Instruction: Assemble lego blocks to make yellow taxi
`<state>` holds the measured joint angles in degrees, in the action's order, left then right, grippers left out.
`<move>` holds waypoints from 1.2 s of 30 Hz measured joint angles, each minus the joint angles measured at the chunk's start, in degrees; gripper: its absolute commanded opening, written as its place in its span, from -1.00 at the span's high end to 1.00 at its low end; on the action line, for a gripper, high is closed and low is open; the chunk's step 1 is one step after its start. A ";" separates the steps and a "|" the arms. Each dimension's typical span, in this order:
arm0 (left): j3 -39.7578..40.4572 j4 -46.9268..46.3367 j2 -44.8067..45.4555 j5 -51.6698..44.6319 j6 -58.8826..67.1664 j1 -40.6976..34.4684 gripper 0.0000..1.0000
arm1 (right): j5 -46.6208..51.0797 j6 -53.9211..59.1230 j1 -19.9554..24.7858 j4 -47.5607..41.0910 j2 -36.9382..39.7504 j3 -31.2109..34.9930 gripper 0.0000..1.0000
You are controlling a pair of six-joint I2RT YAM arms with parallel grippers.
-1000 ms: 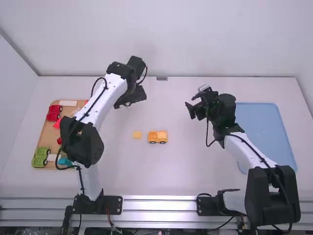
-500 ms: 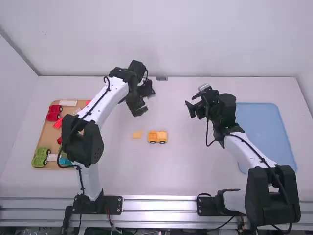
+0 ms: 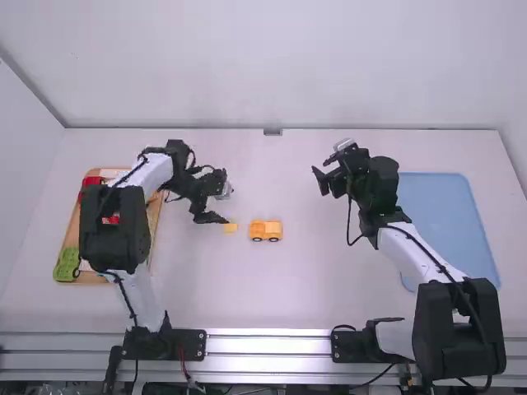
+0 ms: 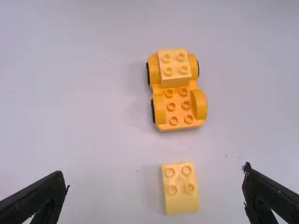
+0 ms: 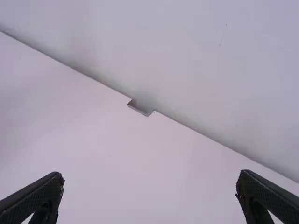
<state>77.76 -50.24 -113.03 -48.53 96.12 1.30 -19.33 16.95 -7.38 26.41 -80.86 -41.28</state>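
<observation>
Left of the toy car [image 3: 265, 230] on the white surface [image 3: 280, 288], as the high view has it, the loose yellow block [image 3: 230, 227] lies just beside it, the two apart. The toy car has an orange base on black wheels, with a pale yellow four-stud block [image 4: 174, 67] seated on the end farther from the loose one. Its nearer end has six bare studs between two raised, rounded sides. The loose block also has four studs, and a smooth face on the side away from the toy car.

The left claw [image 3: 224, 206] is above and to the left of the toy car, right by the loose block. Its fingers stand wide, with the loose block between them in the left wrist view but gripped by neither. The right claw [image 3: 323, 168] is to the right of the toy car and farther from the camera, its fingers wide too and nothing between them.

Well to the left of the toy car is a wooden tray [image 3: 72, 224], partly behind the left arm [image 3: 115, 226]. It holds a green toy vehicle [image 3: 67, 265] and some red pieces [image 3: 92, 181]. Well to the right of the toy car, partly behind the right arm [image 3: 418, 257], lies a light blue tray [image 3: 445, 210]. Beyond the toy car, at the surface's far edge, sits a small grey notch [image 3: 272, 132].
</observation>
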 measured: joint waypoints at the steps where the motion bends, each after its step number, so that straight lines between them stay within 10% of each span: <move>1: -4.04 3.89 0.00 -3.78 0.55 1.92 -0.98 | 0.00 0.13 -0.15 0.00 0.02 0.00 -0.97; 12: -22.64 36.96 0.00 -13.66 -12.98 5.42 -0.98 | -0.02 -0.07 -1.03 1.22 0.02 0.00 -0.97; 22: -26.03 40.54 -2.03 -12.41 -17.42 5.18 -0.97 | -0.02 0.00 -2.16 1.55 0.02 0.00 -0.97; 36: -26.01 41.13 -5.14 -9.75 -16.52 5.01 -0.06 | 0.02 2.93 -5.09 1.70 0.00 0.00 -0.97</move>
<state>51.75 -9.10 -118.17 -58.28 79.59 6.31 -19.31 19.88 -12.47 28.12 -80.86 -41.28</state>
